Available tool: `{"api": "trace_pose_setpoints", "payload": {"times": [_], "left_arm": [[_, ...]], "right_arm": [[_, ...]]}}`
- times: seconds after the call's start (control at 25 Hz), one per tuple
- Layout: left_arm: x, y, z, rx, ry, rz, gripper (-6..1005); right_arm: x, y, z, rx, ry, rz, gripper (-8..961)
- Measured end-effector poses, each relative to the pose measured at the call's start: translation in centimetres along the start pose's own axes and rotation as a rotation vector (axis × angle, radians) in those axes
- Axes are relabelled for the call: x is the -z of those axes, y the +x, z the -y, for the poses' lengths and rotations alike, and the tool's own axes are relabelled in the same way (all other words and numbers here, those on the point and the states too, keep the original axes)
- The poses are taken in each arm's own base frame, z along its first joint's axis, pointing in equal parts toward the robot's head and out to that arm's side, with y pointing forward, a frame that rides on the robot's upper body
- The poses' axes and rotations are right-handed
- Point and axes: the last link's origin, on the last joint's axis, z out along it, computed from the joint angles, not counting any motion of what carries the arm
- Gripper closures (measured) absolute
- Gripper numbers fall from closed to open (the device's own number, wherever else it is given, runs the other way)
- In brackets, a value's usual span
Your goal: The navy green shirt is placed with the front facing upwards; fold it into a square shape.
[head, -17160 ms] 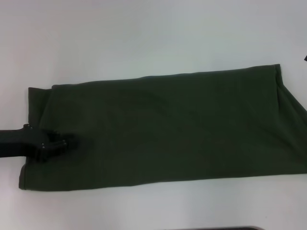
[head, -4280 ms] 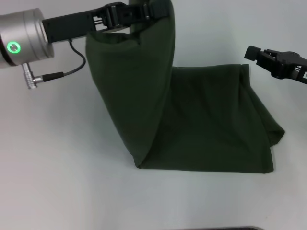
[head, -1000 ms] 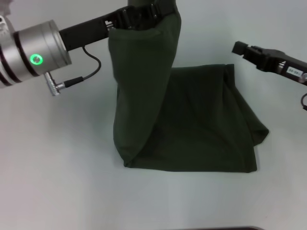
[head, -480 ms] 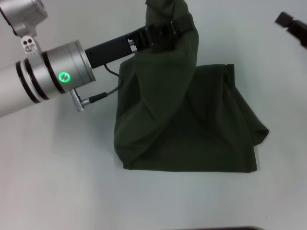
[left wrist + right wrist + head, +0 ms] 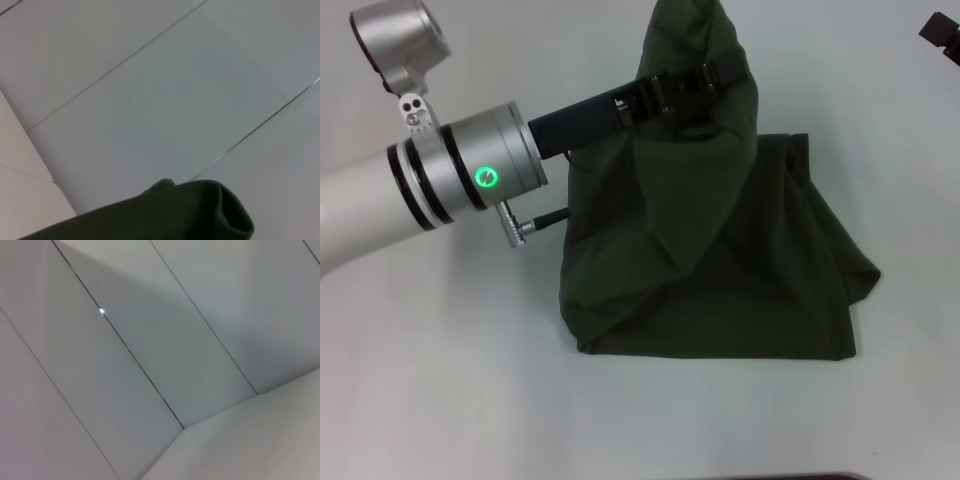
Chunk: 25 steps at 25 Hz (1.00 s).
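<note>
Above the table, shirt (image 5: 720, 260) end in left claw (image 5: 705, 75)

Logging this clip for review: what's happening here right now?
The robot is part-way through folding the navy green shirt on the white table. The left hand is shut on one end of the shirt, lifted above the rest, which lies flat as a folded band. The cloth drapes from the hand over that lower layer. The right hand is off at the far right edge, away from the shirt.
</note>
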Motion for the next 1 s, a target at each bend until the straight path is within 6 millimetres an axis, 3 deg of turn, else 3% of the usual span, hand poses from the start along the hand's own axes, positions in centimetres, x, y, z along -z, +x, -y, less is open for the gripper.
{"api": "trace_pose_setpoints", "payload": {"times": [0.56,1.0], "left_arm": [[-0.30,-1.04,-0.17,0.003,-0.015,0.002,876],[-0.06,-0.94,-0.28,0.001,-0.023,-0.011,638]], "right_arm": [[0.07,0.39,-0.21,-0.010,-0.007,-0.006,885],[0.01,0.49,-0.54,-0.008,-0.028,-0.008,884]]}}
